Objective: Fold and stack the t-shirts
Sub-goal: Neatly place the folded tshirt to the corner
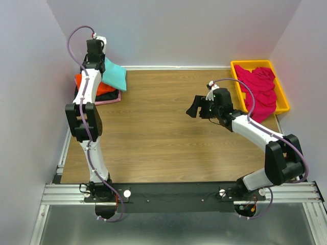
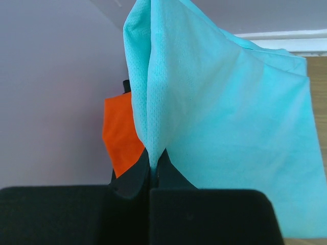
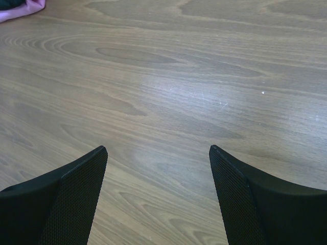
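My left gripper (image 2: 152,166) is shut on an edge of the folded turquoise t-shirt (image 2: 225,117), which hangs over the stack at the far left (image 1: 115,74). The stack holds an orange-red t-shirt (image 1: 104,88), seen also in the left wrist view (image 2: 121,135), on a black one and a pale pink one (image 1: 108,100). My right gripper (image 3: 158,153) is open and empty above bare wood; in the top view it hovers at mid-right (image 1: 196,109). A crumpled magenta t-shirt (image 1: 259,90) lies in the yellow tray (image 1: 284,100).
The wooden table (image 1: 158,132) is bounded by pale walls on three sides. A corner of the pink shirt shows at the top left of the right wrist view (image 3: 23,8). The metal rail with the arm bases runs along the near edge (image 1: 179,193).
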Available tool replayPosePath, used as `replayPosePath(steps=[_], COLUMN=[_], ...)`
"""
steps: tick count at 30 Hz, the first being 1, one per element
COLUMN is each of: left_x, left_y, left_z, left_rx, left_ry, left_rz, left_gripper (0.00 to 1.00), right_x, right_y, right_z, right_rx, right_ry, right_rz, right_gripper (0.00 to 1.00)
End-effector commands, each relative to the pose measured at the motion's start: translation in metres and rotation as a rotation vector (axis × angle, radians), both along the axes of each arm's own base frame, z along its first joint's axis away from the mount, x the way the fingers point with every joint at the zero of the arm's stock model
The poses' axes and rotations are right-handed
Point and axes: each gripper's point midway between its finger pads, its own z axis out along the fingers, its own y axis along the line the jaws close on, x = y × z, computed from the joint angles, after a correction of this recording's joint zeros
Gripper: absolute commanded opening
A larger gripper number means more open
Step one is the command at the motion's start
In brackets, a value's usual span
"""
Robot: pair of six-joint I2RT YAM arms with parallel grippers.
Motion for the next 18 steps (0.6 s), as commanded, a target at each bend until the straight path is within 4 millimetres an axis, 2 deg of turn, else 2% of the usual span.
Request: replayPosePath(steps=[1,5,18], left_x=[0.004,0.000,-0.017], left_y=[0.018,0.033,0.073], left_z=[0.051,0.058,0.039], left_rx=[-0.038,-0.058,-0.088], left_ry=[-0.158,-0.199,-0.214], left_rz=[0.030,0.067,0.208], left_gripper=[0.00,0.00,0.00], right_x=[-0.005,-0.005,-0.008], right_y=[-0.005,-0.006,-0.003], right_z=[0.001,0.001,0.006], right_rx=[-0.012,-0.012,0.003], right_ry=[-0.006,-0.006,-0.018], right_rz=[-0.014,-0.015,-0.002], right_gripper=[0.88,0.88,0.88])
